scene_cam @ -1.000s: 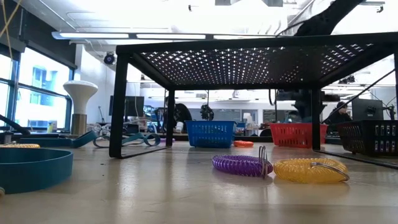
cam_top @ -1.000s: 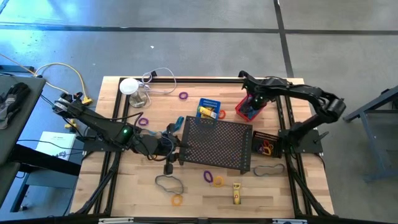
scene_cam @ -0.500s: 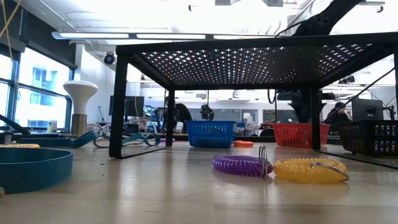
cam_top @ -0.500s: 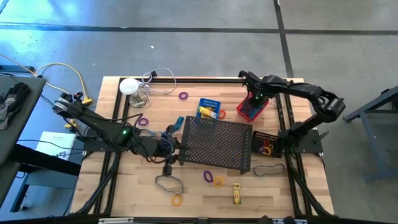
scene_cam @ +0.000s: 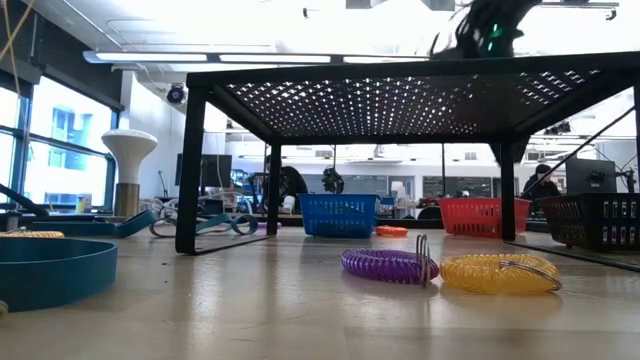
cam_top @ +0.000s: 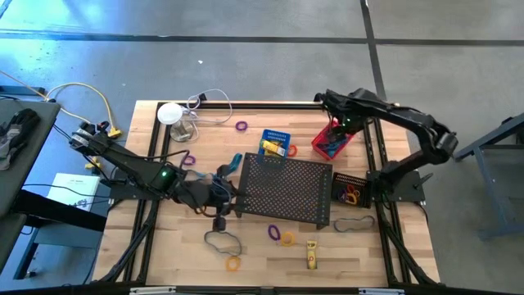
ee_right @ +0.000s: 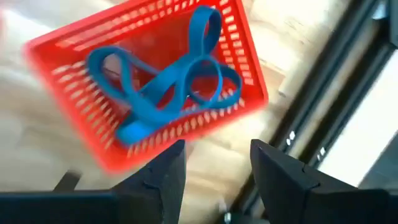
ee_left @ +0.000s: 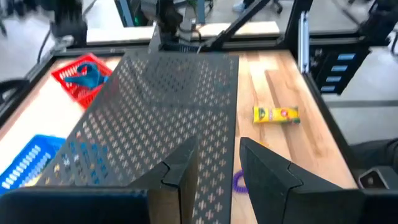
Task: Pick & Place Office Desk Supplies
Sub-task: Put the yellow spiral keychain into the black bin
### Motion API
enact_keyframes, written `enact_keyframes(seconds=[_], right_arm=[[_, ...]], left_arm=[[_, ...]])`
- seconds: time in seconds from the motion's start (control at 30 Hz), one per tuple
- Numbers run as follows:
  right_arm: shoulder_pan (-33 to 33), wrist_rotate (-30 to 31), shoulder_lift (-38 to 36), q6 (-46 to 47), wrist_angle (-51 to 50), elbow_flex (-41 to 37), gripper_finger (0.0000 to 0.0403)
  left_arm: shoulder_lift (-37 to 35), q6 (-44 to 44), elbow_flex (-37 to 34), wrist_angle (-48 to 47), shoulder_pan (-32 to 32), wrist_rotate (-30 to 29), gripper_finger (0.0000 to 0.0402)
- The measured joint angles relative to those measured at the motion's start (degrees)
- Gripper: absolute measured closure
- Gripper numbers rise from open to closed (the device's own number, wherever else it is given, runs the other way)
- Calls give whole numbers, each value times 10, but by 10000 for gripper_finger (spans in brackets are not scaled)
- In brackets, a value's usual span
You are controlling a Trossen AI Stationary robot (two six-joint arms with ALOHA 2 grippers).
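Both pairs of jaws stand spread with nothing between them. Over the far right of the table, the right gripper (ee_right: pixel 214 163) hangs above the red basket (cam_top: pixel 331 140), which holds blue rubber-band loops (ee_right: pixel 165 87) tangled together. High at the left edge of the black mesh tray (cam_top: pixel 284 191) sits the left gripper (ee_left: pixel 217 168), its fingers pointing across the perforated top. Far of the tray stands a blue basket (cam_top: pixel 276 141) with a small yellow packet (cam_top: pixel 273 148) at its near rim. Near of the tray, a purple ring (scene_cam: pixel 387 265) and an orange-yellow ring (scene_cam: pixel 500 273) lie touching side by side, with a yellow box (cam_top: pixel 311 254) just to their right and nearer. A dark rubber-band loop (cam_top: pixel 221 241) and another orange ring (cam_top: pixel 234 264) lie toward the near left. One more purple ring (cam_top: pixel 241 126) lies far from the tray beside the white round-topped object (cam_top: pixel 171 114).
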Motion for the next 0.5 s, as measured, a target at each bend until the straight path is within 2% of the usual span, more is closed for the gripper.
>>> enact_keyframes(seconds=[0.2, 0.37, 0.5], right_arm=[[110, -53, -100, 91, -51, 17, 255], [253, -94, -191, 253, -50, 18, 269], [379, -83, -232, 345, -29, 18, 283]], left_arm=[[0, -34, 0, -54, -1, 4, 289], [0, -35, 0, -80, -10, 31, 289], [0, -36, 0, -80, -22, 32, 289]])
